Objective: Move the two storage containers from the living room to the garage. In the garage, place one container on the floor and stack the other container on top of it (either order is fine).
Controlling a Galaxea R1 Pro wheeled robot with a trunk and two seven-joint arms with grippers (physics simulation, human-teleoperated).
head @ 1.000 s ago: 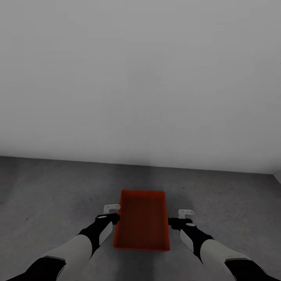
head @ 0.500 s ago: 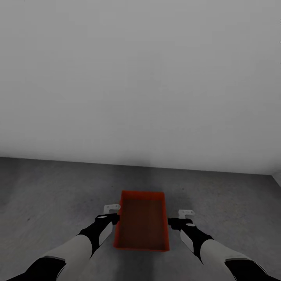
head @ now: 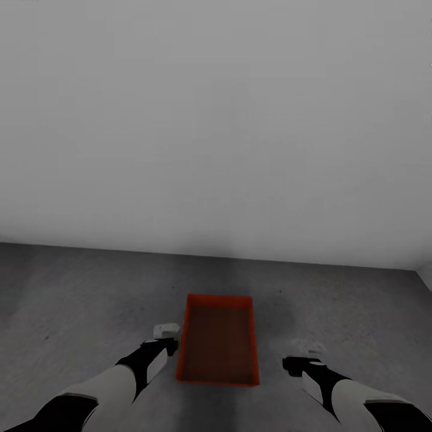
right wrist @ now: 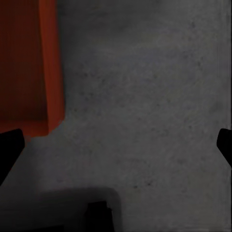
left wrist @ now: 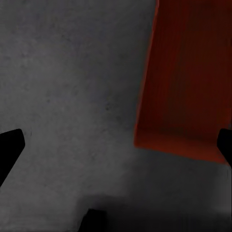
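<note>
Container (head: 219, 345) sits on the garage's concrete floor (head: 84, 300), released between the spread-fingered left gripper (head: 165, 336) and right gripper (head: 300, 355), both apart from its walls, so one bin looks placed while stacking the second apparently remains.

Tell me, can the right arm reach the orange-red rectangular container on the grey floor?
Probably yes: the right gripper hangs open beside the orange-red rectangular container, with bare grey floor between them.
</note>
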